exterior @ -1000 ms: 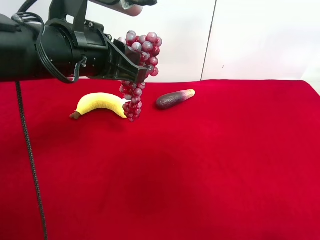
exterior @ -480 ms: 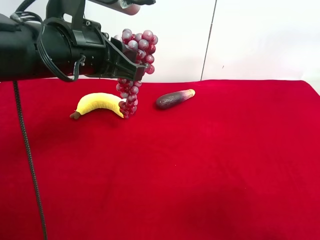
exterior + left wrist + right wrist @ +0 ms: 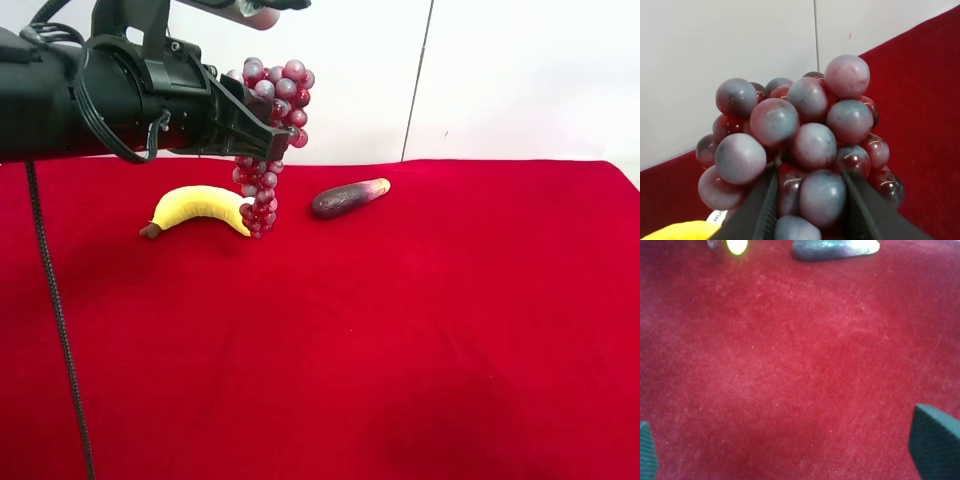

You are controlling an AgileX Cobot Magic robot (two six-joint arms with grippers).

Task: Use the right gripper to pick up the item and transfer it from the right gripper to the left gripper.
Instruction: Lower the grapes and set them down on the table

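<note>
The bunch of purple-red and greyish grapes (image 3: pixel 275 95) hangs in the air above the red cloth, its tapering end (image 3: pixel 260 205) dangling just in front of the banana's right tip. My left gripper (image 3: pixel 272 135), on the thick black arm at the exterior high view's left, is shut on the bunch's upper part. The left wrist view shows the grapes (image 3: pixel 805 135) filling the frame between the black fingers (image 3: pixel 765 205). My right gripper (image 3: pixel 790 450) is open and empty well above the cloth. Only its two dark tips show, and it is out of the exterior view.
A yellow plush banana (image 3: pixel 200 208) lies on the red cloth (image 3: pixel 400 330) at back left, a dark eggplant-like piece (image 3: pixel 348 198) to its right. The eggplant (image 3: pixel 835 249) also shows in the right wrist view. A black cable (image 3: pixel 55 320) hangs at the left edge. A white wall stands behind.
My left gripper with the grapes has moved slightly to the left over the last second, and has hardly moved in the last half second. The banana and eggplant have not moved.
</note>
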